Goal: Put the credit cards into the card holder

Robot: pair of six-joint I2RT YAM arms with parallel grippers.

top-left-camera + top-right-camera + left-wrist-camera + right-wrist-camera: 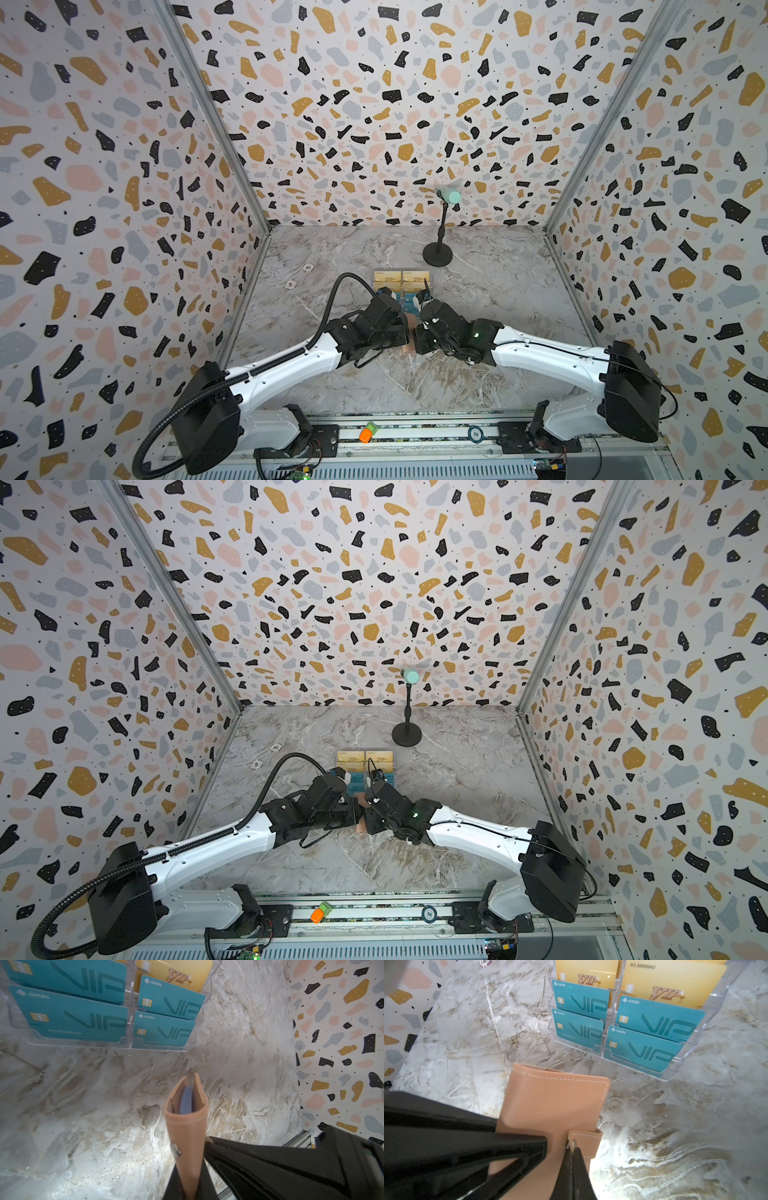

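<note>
The salmon-pink card holder is closed and held on edge above the marble table. My left gripper is shut on its lower part. My right gripper is shut on the edge of its snap strap, fingertips at the metal snap. In both top views the two grippers meet over the card holder, which is mostly hidden under them. Just beyond, teal VIP credit cards and gold credit cards stand in a clear acrylic rack.
A black stand with a mint-green head is behind the rack to the right. Two small poker chips lie to the rack's left. Patterned walls close in the table on three sides. An orange object sits on the front rail.
</note>
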